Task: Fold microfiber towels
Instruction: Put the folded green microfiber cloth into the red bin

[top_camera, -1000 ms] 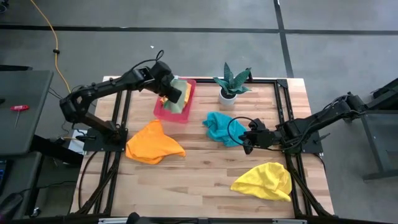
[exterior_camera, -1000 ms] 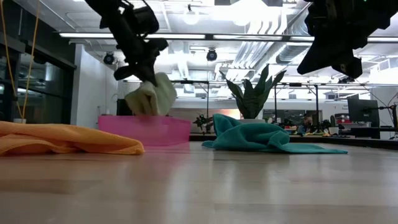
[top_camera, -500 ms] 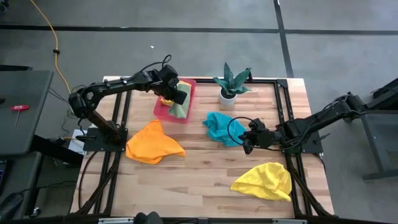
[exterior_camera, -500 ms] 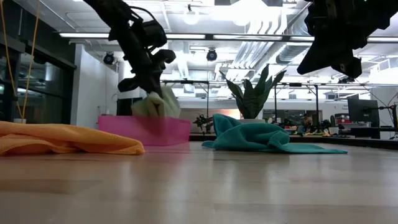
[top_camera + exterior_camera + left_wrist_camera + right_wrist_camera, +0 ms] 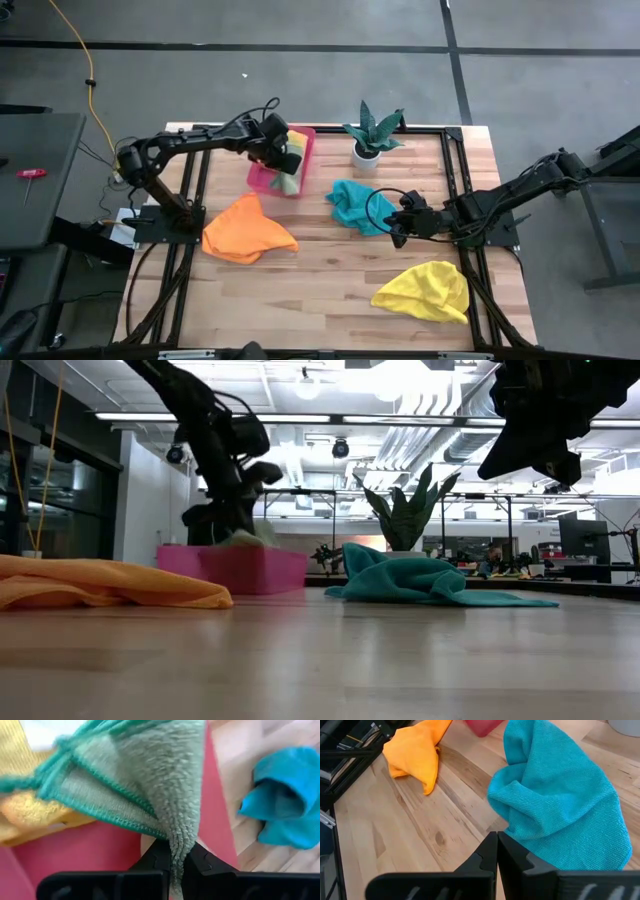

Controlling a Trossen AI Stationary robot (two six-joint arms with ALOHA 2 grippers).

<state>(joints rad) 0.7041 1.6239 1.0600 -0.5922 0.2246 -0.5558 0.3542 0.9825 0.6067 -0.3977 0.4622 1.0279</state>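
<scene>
Even bright light; ceiling strip glare; wrist closeups soft.

Both arms are matte black, slim segmented links with bulkier rounded joint housings. The left arm [image 5: 190,142] has thin black cables looping loose off its wrist; the right arm [image 5: 500,203] carries a round black cable loop just behind its wrist. Each mounts on a black frame rail at the surface edge. The left gripper [image 5: 172,865] and right gripper [image 5: 497,851] share one build: two flat black angular fingers on a wide black crossbar. No markings or screws are readable.
</scene>
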